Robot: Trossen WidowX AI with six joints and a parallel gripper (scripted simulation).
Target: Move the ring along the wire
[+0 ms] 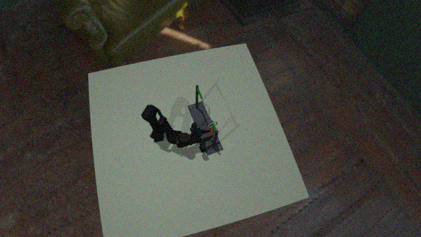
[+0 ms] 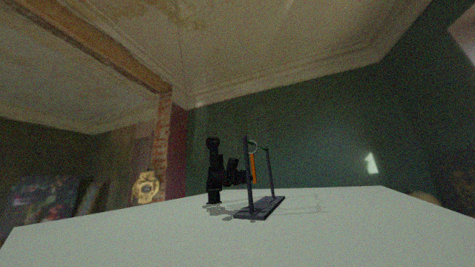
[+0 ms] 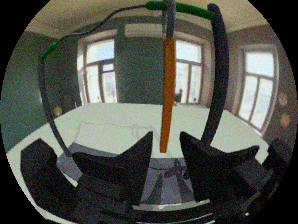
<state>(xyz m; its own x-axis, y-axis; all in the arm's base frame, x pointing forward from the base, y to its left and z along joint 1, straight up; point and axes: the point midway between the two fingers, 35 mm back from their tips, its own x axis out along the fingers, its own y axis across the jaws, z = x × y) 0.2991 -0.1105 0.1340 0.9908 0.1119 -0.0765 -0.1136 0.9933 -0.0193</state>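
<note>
The ring (image 1: pixel 212 127) (image 2: pixel 256 147) (image 3: pixel 171 22) hangs on the green part (image 3: pixel 192 9) beside the nearer post (image 2: pixel 249 185) (image 3: pixel 218 75), with the wire through it. Its orange handle (image 1: pixel 212 131) (image 2: pixel 253 168) (image 3: pixel 169 75) hangs straight down. My gripper (image 1: pixel 210 137) (image 2: pixel 250 178) (image 3: pixel 166 135) is partly open at the handle's lower end. In the wrist view the handle's tip shows between the two fingertips, with a gap on each side; its exact depth is hard to tell. The other green part (image 1: pixel 199 93) (image 3: pixel 48 51) is beside the far post (image 1: pixel 197 95) (image 2: pixel 270 174) (image 3: pixel 45 95).
The thin grey wire (image 3: pixel 100 26) bends between the green parts, above and left of my fingers in the wrist view. The post beside the ring stands close to the right finger. A dark base plate (image 1: pixel 197 113) (image 2: pixel 272 203) carries both posts on the pale table (image 1: pixel 148 197) (image 2: pixel 111 237).
</note>
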